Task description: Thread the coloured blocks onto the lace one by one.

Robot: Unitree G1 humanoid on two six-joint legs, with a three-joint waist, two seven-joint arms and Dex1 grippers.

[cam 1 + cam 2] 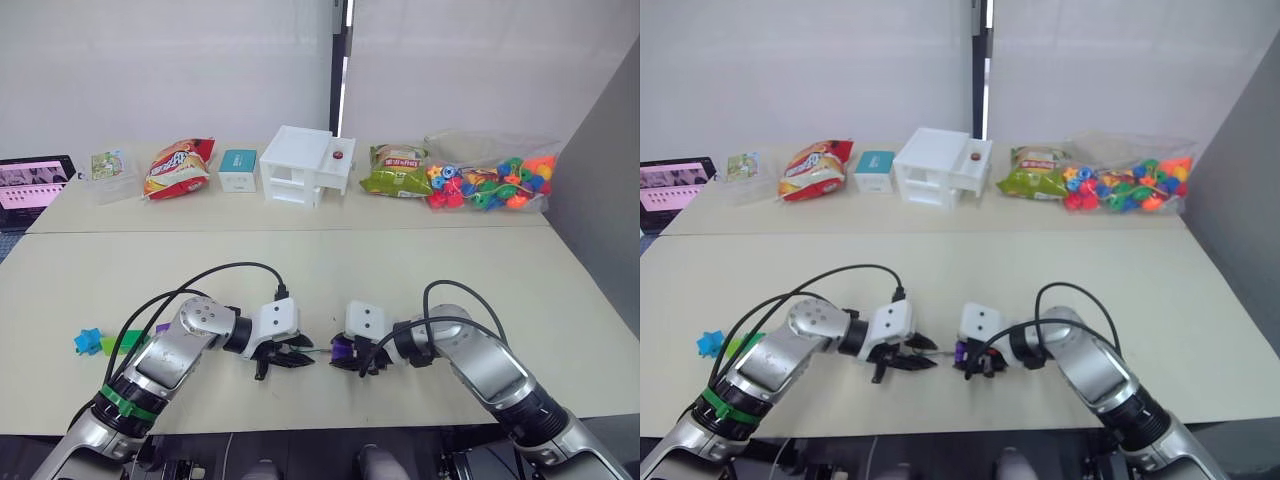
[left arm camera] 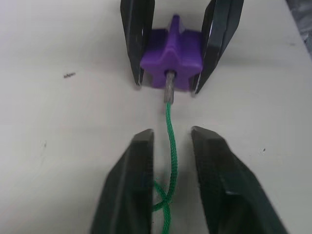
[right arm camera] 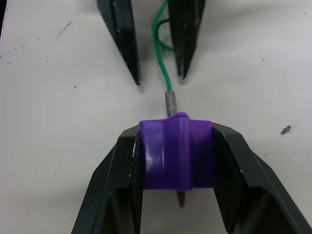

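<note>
Facing each other low over the table point(image 1: 420, 270), the left gripper point(image 1: 296, 358) and right gripper point(image 1: 366, 362) meet near its front edge in the left eye view, tips close together, with a purple block point(image 1: 342, 347) pinched at the right one. Spare blocks point(image 1: 95, 343) lie well off by the left arm, and a clear bag of round beads point(image 1: 490, 182) sits at the back, untouched.

Seen from the left wrist, the left gripper's fingers point(image 2: 131, 185) stand apart with the lace point(image 2: 170, 146) running loose between them (released, not pinching it). Its stiff tip point(image 2: 169, 90) enters the block's hole, so the cord is lined up straight with the bore.

Seen from the right wrist, the right gripper's fingers point(image 3: 112, 180) are clamped on the purple block's point(image 3: 176, 153) two sides, leaving the hole's ends free. The pale tip pokes out on the near side beneath the block, which suggests the lace is already through and needs a fresh grip there to be drawn along.
</note>
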